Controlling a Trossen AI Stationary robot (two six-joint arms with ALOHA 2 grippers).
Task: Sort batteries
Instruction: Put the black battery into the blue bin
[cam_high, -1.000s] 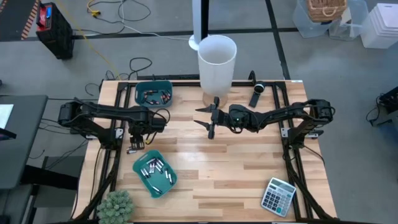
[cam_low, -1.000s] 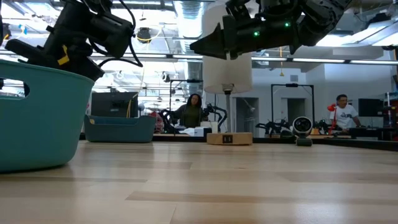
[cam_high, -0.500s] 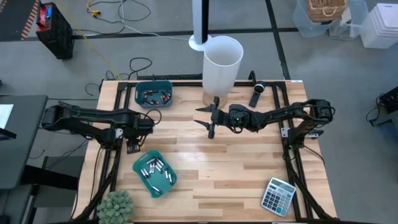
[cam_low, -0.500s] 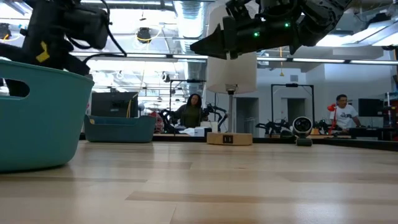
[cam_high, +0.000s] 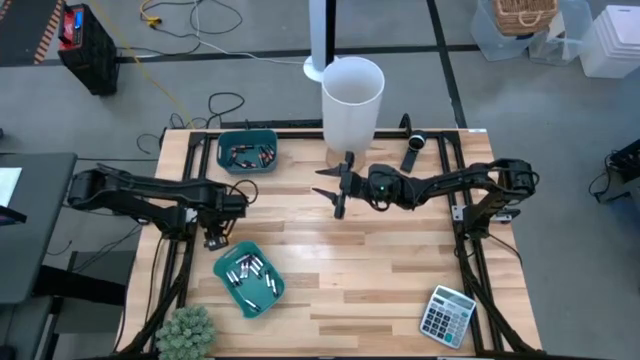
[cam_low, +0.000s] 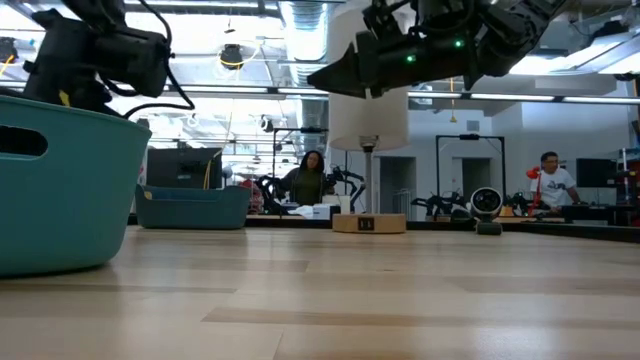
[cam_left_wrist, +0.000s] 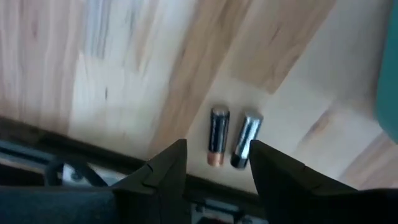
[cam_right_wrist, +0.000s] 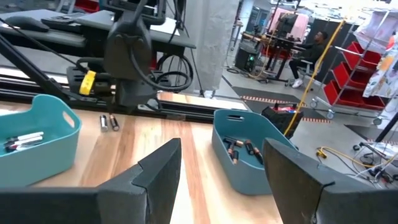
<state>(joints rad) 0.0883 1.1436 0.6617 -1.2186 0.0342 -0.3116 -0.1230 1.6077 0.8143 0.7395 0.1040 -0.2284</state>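
Observation:
Two batteries lie side by side on the wood by the table's left rail: a dark one with a copper end (cam_left_wrist: 218, 135) and a silvery one (cam_left_wrist: 244, 140). My left gripper (cam_left_wrist: 217, 167) hangs open above them, pointing down, its fingertips clear of both; the high view shows it at the left edge (cam_high: 213, 234). The near teal bin (cam_high: 262, 303) holds silvery batteries (cam_high: 248, 272). The far teal bin (cam_high: 270, 140) holds dark ones (cam_high: 247, 155). My right gripper (cam_high: 338, 191) waits open and level above the table's middle.
A tall white cylinder (cam_high: 352, 100) stands at the far edge behind my right gripper. A black oblong device (cam_high: 413, 153) lies at the far right, a calculator (cam_high: 446, 315) at the near right corner, and a small plant (cam_high: 187, 332) at the near left. Black frame rails (cam_high: 178, 250) line both sides.
My left arm has drawn back toward the table's left edge. Its gripper has sunk a little and rolled at the wrist, and it now hangs over the two loose batteries. Its finger gap looks unchanged. The batteries have stayed put.

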